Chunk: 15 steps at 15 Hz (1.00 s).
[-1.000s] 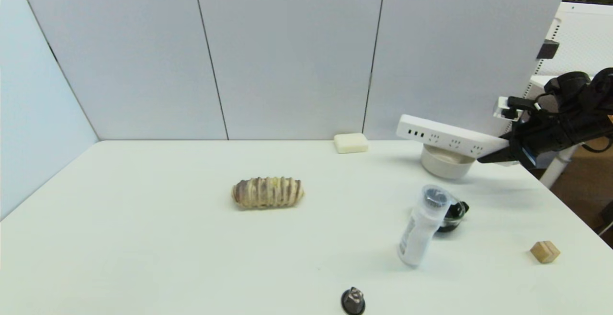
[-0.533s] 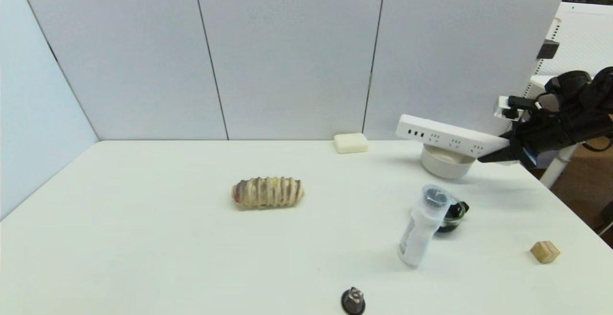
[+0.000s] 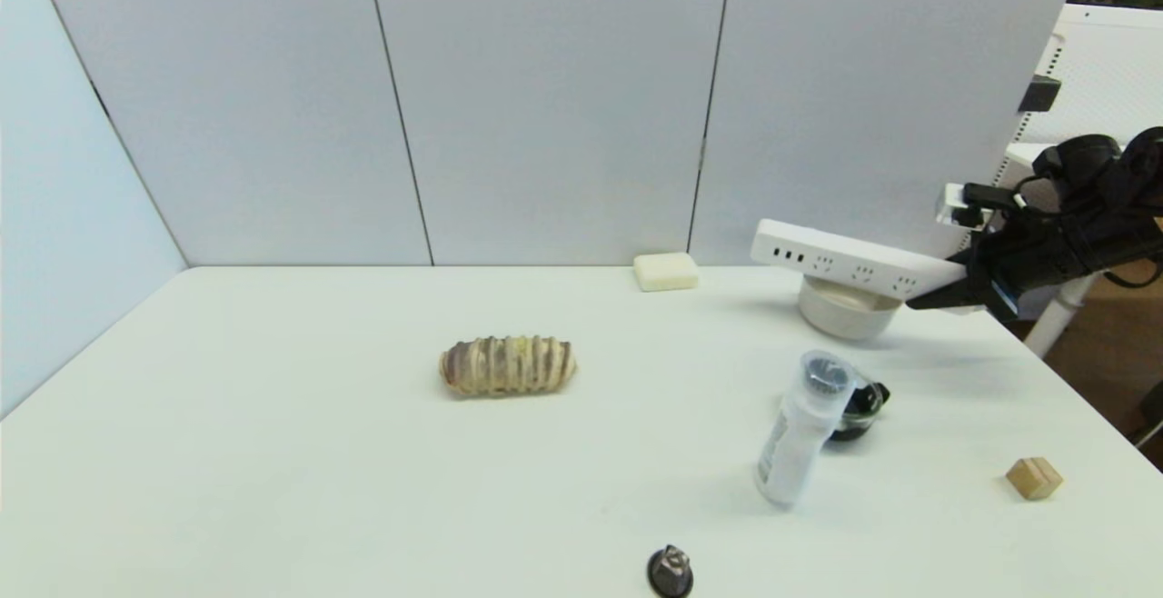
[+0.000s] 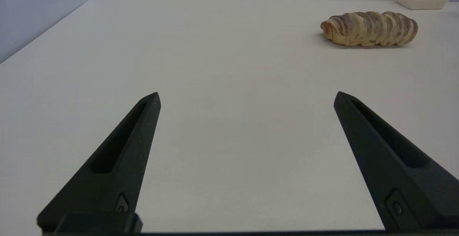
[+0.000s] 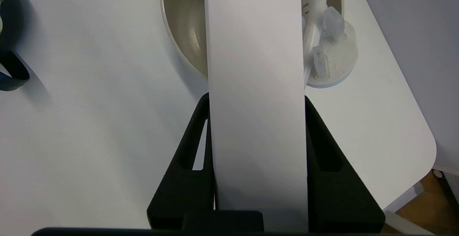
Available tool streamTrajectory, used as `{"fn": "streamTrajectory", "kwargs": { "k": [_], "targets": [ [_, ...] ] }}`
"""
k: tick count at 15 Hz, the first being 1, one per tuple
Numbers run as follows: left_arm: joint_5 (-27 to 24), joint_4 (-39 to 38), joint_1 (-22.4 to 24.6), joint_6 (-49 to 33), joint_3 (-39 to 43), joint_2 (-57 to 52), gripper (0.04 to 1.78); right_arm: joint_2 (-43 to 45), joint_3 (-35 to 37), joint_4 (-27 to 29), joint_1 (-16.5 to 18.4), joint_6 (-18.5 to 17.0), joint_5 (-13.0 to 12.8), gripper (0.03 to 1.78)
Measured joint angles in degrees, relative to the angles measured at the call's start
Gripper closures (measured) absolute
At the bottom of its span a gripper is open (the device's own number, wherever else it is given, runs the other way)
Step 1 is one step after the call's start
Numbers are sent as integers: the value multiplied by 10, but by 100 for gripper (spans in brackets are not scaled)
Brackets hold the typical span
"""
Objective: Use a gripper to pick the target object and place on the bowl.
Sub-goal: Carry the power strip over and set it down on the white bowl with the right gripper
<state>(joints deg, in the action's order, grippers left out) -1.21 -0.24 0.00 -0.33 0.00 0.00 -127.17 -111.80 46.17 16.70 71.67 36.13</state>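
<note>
My right gripper (image 3: 945,294) is shut on one end of the long white power strip (image 3: 845,262) and holds it in the air, slightly tilted, over the beige-white bowl (image 3: 845,314) at the back right of the table. In the right wrist view the strip (image 5: 256,67) runs out between the black fingers (image 5: 186,157) and crosses above the bowl (image 5: 183,31). Its white cord and plug (image 5: 330,49) hang by the bowl's rim. My left gripper (image 4: 247,98) is open and empty, low over bare table, and does not show in the head view.
A bread roll (image 3: 507,365) lies mid-table and a cream soap-like block (image 3: 666,271) sits at the back wall. A white bottle (image 3: 800,430) and a black glass dish (image 3: 863,407) stand in front of the bowl. A wooden cube (image 3: 1034,478) sits near the right edge, and a small dark object (image 3: 670,571) near the front edge.
</note>
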Motion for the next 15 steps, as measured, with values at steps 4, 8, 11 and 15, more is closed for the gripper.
{"fn": "streamTrajectory", "kwargs": {
  "k": [4, 8, 11, 15],
  "targets": [
    [0, 0, 0, 0, 0, 0, 11, 0, 0, 2, 0, -5, -2, 119],
    [0, 0, 0, 0, 0, 0, 11, 1, 0, 4, 0, -7, -3, 119],
    [0, 0, 0, 0, 0, 0, 11, 4, 0, 4, -1, -10, -4, 119],
    [0, 0, 0, 0, 0, 0, 11, 9, -1, 5, -2, -10, -5, 119]
  ]
}}
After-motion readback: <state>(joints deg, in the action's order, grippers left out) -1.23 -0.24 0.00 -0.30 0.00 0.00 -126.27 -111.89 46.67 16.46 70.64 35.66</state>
